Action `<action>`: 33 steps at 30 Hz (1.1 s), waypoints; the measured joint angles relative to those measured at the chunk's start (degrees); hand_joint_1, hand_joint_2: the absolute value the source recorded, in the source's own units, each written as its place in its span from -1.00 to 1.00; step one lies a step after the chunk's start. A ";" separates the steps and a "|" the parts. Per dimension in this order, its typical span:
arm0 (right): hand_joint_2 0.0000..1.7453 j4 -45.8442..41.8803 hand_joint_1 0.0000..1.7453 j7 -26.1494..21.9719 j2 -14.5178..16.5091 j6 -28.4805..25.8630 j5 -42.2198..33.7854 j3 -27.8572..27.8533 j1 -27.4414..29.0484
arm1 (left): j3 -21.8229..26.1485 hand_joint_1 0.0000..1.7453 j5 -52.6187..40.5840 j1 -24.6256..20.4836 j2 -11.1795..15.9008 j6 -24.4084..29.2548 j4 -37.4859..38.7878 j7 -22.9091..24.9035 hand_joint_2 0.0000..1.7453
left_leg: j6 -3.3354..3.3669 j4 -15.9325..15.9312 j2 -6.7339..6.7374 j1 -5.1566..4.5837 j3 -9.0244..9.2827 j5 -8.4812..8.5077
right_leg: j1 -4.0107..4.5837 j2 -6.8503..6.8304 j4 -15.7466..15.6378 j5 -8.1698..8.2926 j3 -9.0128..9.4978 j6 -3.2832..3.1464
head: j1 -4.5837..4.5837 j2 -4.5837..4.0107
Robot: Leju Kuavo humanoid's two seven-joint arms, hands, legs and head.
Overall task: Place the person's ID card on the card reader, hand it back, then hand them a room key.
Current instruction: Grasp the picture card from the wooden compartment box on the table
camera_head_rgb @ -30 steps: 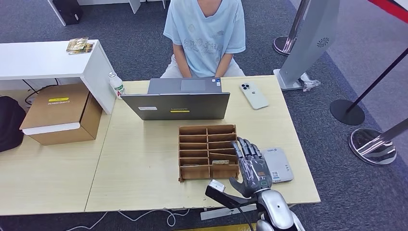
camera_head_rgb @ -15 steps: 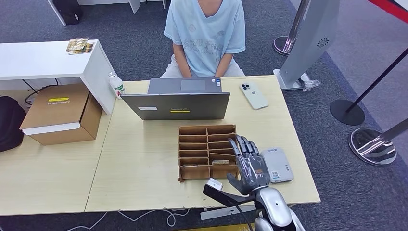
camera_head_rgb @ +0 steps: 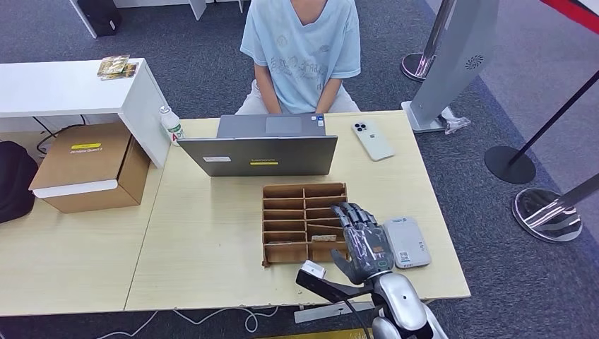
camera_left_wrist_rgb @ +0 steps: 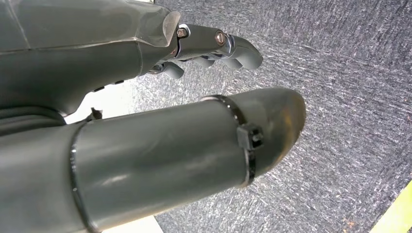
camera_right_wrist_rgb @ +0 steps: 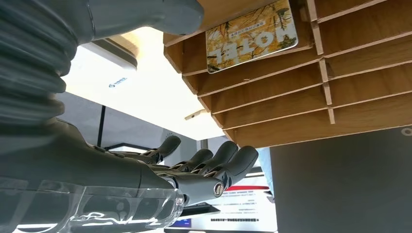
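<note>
A wooden card rack (camera_head_rgb: 286, 192) stands in the middle of the table. One of its lower right slots holds a yellow hotel room key card (camera_head_rgb: 323, 238), which the right wrist view shows close up as a card (camera_right_wrist_rgb: 251, 35) lying in the rack (camera_right_wrist_rgb: 340, 111). My right hand (camera_head_rgb: 364, 240) hovers over the rack's right edge with fingers (camera_right_wrist_rgb: 214, 167) stretched out and apart, holding nothing. The white card reader (camera_head_rgb: 410, 244) lies just right of that hand. My left hand (camera_left_wrist_rgb: 209, 46) hangs above grey carpet, holding nothing. A person (camera_head_rgb: 302, 49) in a light blue shirt sits across the table.
An open grey laptop (camera_head_rgb: 261, 155) stands between the rack and the person, with a white phone (camera_head_rgb: 372, 140) to its right. A bottle (camera_head_rgb: 171, 125) and a cardboard box (camera_head_rgb: 92, 166) are at the left. Stanchion bases (camera_head_rgb: 547, 212) stand on the floor at the right.
My right hand has shifted left from above the card reader's edge toward the rack, its fingertips now over the rack's right column.
</note>
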 joint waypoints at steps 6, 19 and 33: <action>1.00 0.06 -0.69 -0.14 0.00 0.02 -0.21 0.70 -0.16 | 0.00 -1.00 0.00 0.00 0.02 -0.17 0.00 0.02 -1.00 | 0.00 0.00 0.00 0.00 0.00 0.00 | 0.00 0.00 0.00 0.00 0.00 0.00 | -0.01 0.00; 1.00 1.08 -0.88 -0.92 0.00 0.16 -1.50 2.03 -1.33 | 0.00 -1.00 0.00 0.00 0.02 -0.32 0.00 0.01 -1.00 | 0.00 0.00 0.00 0.00 0.00 0.00 | 0.00 0.00 0.00 0.00 0.00 0.00 | -0.01 0.00; 1.00 2.51 -0.60 -0.88 0.20 0.36 -1.95 3.27 -2.44 | 0.00 -1.00 0.02 -0.01 0.22 -0.38 0.00 -0.05 -1.00 | 0.00 0.00 0.00 0.00 0.00 0.00 | 0.00 0.00 0.00 0.00 0.00 0.00 | 0.00 0.00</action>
